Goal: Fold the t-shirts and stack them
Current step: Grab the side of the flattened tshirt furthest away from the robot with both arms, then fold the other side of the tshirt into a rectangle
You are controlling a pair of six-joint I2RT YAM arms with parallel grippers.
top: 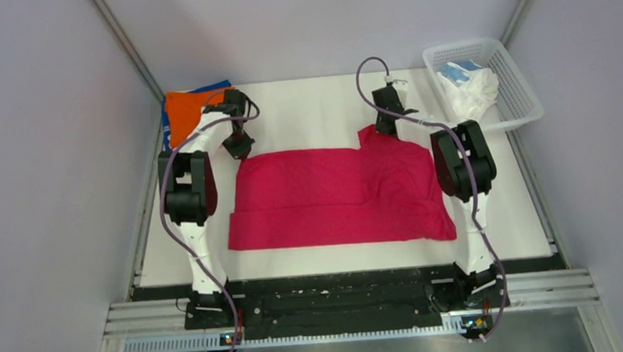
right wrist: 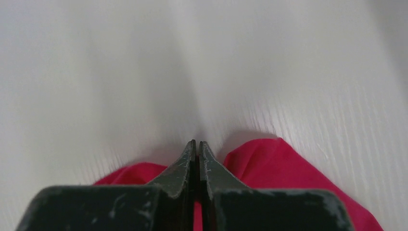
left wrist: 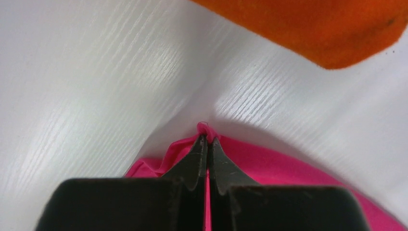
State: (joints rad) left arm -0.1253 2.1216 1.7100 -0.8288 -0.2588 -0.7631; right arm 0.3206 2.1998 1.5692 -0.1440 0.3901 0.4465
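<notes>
**Top external view:** A crimson t-shirt [top: 338,195] lies spread across the middle of the white tabletop [top: 311,101], its near part doubled over along a fold running left to right. The left claw [top: 238,144] is down at the shirt's far-left corner. The right claw [top: 385,128] is down at the far edge towards the right, where a tab of cloth stands out from the shirt's outline. In the far-left corner of the tabletop an orange t-shirt [top: 188,114] rests on a blue t-shirt [top: 163,120], of which only a rim shows. At the far-right corner a white mesh basket [top: 481,44] holds bunched white and light-blue cloth [top: 468,86].

**Left wrist view:** The left claw [left wrist: 208,137] is clenched on the crimson t-shirt [left wrist: 288,168], with a small nub of pink cloth squeezed out past its dark fingertips [left wrist: 199,149]. The shirt's edge runs off to either side below them. The orange t-shirt [left wrist: 312,29] fills the upper right, apart from the claw, with bare tabletop [left wrist: 96,72] between.

**Right wrist view:** The right claw [right wrist: 197,143] is clenched on the far edge of the crimson t-shirt [right wrist: 284,168], its fingers pressed together. Red cloth bunches up on both sides of them and shows in the slit lower down. Ahead lies only white tabletop [right wrist: 192,57].
</notes>
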